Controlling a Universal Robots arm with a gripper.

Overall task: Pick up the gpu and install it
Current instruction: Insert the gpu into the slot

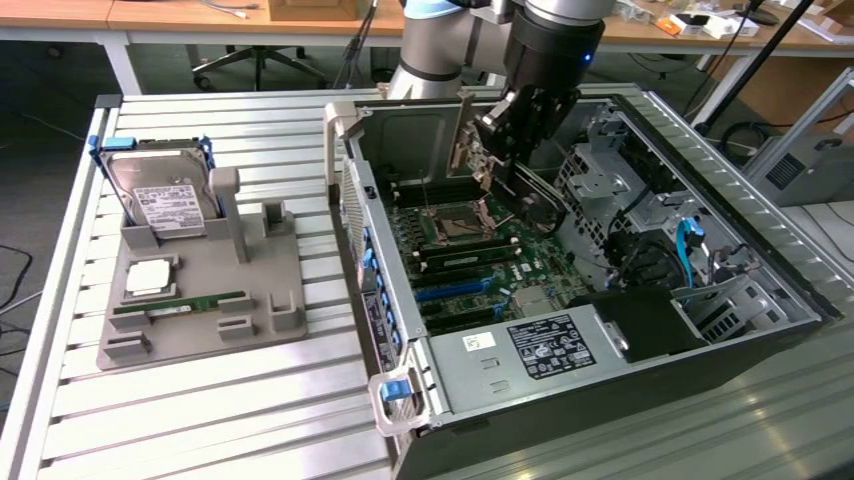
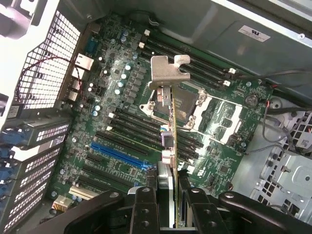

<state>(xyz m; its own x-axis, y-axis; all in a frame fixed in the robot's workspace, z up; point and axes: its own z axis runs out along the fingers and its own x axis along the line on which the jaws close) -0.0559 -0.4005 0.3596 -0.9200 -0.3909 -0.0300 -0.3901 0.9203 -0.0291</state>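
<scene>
On the exterior view's left, a grey stand (image 1: 200, 300) sits on the table. It holds a silver hard drive (image 1: 160, 200) and a thin green memory stick (image 1: 180, 303).

Next to it is the open computer case (image 1: 350, 190), with the green motherboard (image 1: 461, 250) lying inside. A long blue slot (image 2: 119, 155) is on the board.

Above the board, inside the case, hangs the gpu (image 2: 171, 122). It is up in the air and is not pushed into any slot yet. From the wrist view it is seen from its thin edge, with its silver bracket (image 2: 168, 73) sticking out past the fingers.

The gripper (image 2: 170, 214) is closed on the gpu, with one finger on each flat side.

The card looks thin and light, and I think it is stiff and does not bend. It may break easily, because small parts cover it. The flat sides look like the best place to hold. A tight pinch there should keep it straight. It could tip or slip if the hold is loose.
</scene>
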